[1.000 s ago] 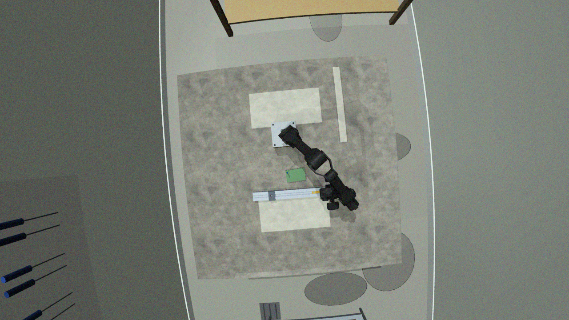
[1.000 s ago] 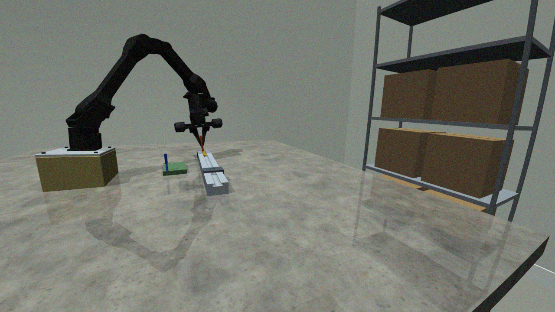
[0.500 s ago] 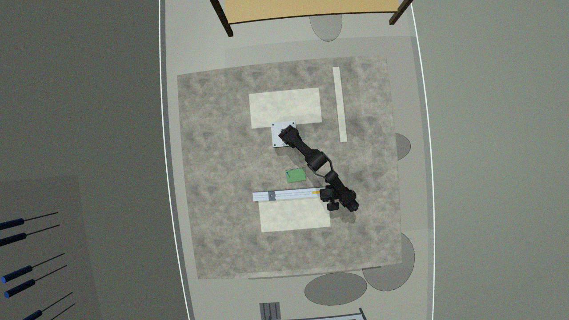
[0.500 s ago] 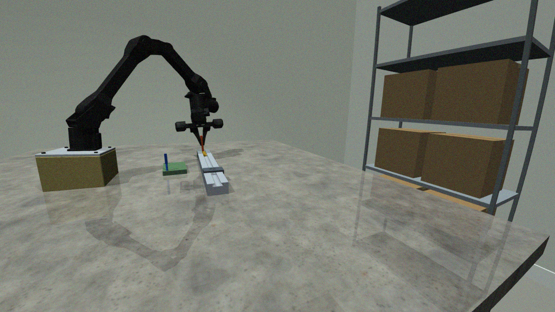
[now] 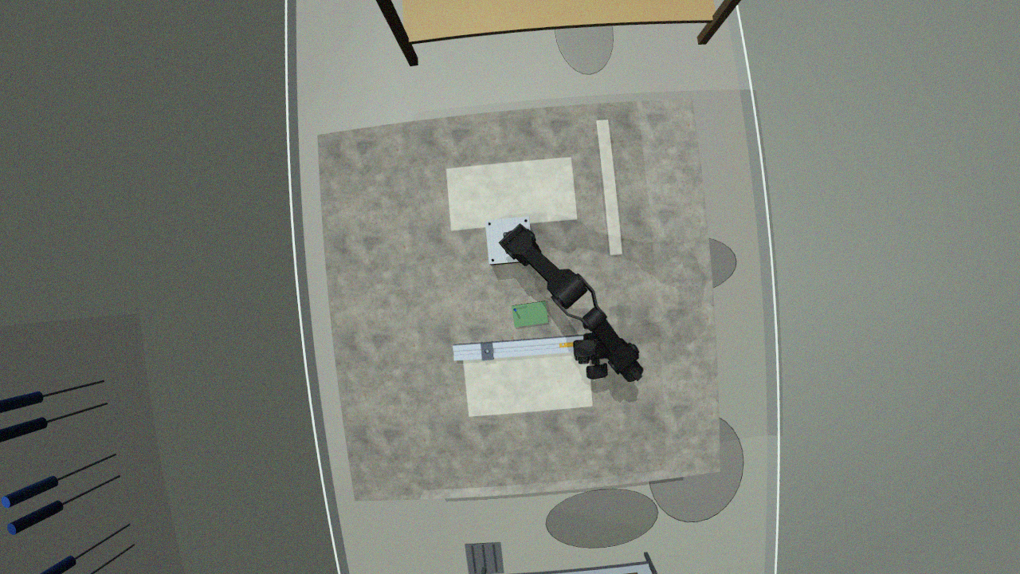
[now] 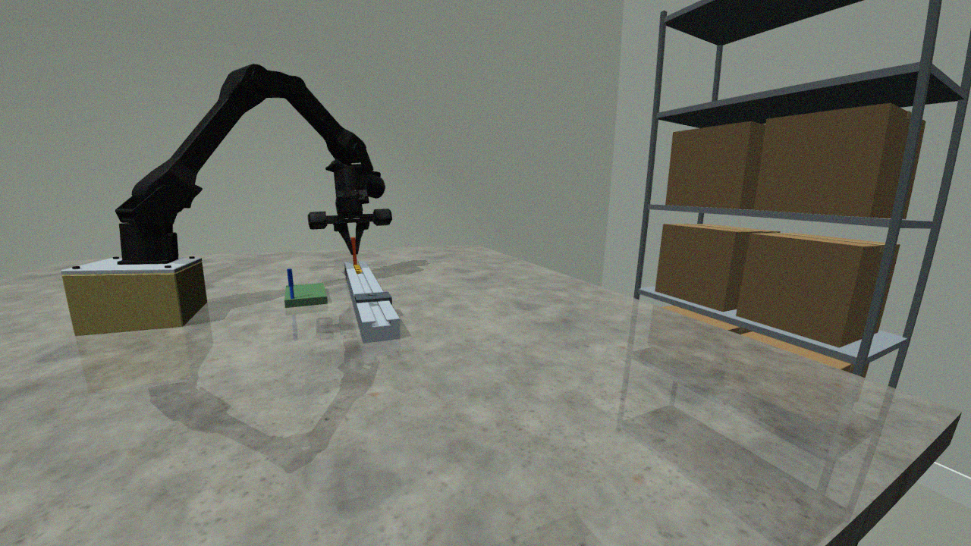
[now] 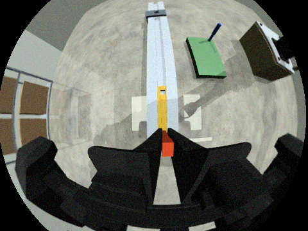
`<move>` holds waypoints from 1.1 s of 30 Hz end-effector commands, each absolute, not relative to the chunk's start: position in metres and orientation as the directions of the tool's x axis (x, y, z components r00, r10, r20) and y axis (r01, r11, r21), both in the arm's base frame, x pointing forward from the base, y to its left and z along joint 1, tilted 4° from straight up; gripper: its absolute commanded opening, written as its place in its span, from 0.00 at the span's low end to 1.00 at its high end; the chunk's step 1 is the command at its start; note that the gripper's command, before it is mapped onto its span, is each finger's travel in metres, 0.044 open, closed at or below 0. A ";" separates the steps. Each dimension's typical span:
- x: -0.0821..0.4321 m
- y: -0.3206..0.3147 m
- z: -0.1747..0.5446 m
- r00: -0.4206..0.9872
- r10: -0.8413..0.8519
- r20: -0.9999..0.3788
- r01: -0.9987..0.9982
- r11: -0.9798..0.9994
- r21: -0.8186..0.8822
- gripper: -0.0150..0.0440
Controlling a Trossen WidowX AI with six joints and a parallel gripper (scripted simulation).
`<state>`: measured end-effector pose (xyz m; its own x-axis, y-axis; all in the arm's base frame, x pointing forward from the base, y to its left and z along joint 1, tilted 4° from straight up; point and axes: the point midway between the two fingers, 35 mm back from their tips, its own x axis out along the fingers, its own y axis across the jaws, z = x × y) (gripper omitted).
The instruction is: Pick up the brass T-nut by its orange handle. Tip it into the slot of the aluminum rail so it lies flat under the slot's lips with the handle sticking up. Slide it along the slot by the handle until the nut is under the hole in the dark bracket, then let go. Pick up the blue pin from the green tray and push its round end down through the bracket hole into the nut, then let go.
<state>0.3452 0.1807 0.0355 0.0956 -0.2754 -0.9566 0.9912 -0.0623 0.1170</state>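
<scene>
Brass T-nut: seating unclear | end effector: nearly closed, gripping orange handle | top view: handle hidden

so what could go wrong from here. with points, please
The nut (image 5: pixel 565 344) (image 6: pixel 357 269) (image 7: pixel 162 110) may not be seated under the slot's lips, so it could jam when slid along the rail (image 5: pixel 527 348) (image 6: pixel 366 285) (image 7: pixel 155 61). The gripper (image 6: pixel 354 252) (image 7: pixel 164 131) pinches a thin orange handle (image 6: pixel 353 246) (image 7: pixel 167 149), which might twist or slip.
</scene>
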 end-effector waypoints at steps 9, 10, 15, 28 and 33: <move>0.348 0.182 0.036 0.083 -0.270 -0.959 0.993 -0.059 0.102 0.00; 0.348 0.182 0.036 0.081 -0.271 -0.959 0.993 -0.059 0.101 0.00; 0.349 0.182 0.036 0.074 -0.271 -0.960 0.994 -0.058 0.093 0.00; 0.348 0.174 0.035 0.069 -0.276 -0.959 0.994 -0.060 0.089 0.00; 0.347 0.168 0.035 0.070 -0.278 -0.958 0.994 -0.061 0.090 0.00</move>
<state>0.3490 0.1746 0.0341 0.0718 -0.2740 -0.9590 0.9941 -0.0589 0.0912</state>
